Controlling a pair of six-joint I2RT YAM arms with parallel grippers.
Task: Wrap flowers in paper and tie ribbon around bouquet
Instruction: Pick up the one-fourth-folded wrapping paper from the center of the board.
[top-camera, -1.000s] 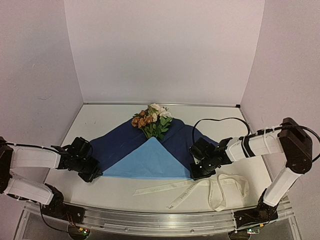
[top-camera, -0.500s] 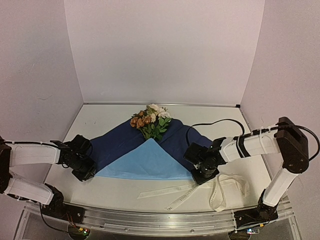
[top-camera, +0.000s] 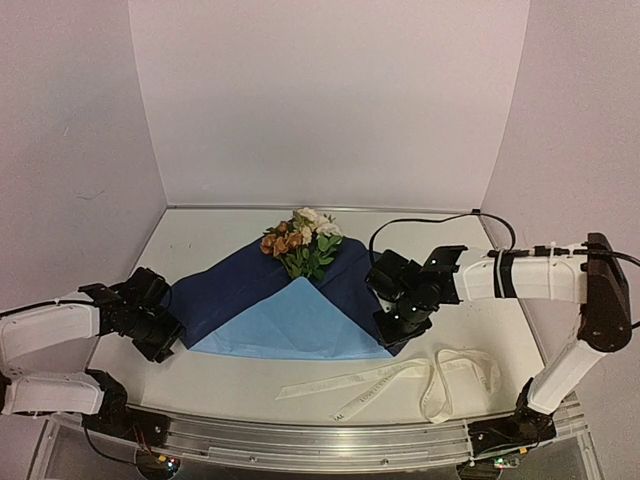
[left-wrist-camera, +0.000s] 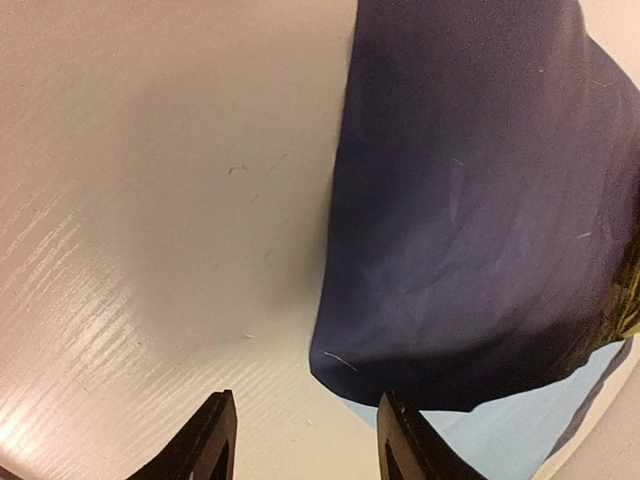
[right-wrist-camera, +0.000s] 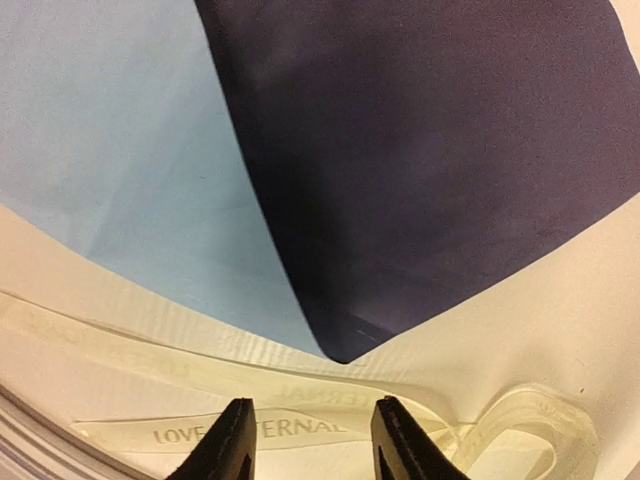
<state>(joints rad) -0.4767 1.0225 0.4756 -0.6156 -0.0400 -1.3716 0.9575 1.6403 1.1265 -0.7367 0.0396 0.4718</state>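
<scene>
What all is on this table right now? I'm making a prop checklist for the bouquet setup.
flowers: one bunch, cream, peach and rust with green leaves, far middle of the paper
paper: one sheet, dark blue with a light-blue triangle folded up from the near side, centre of the table
ribbon: one, cream-white with printed letters, loose on the table in front of the paper, looped at its right end
cable: one, black, arcing over the far right of the table
table: one, white
rail: one, silver, near edge
left arm: white and black, jaws apart and empty beside the paper's left corner
right arm: white and black, jaws apart and empty over the paper's right corner
</scene>
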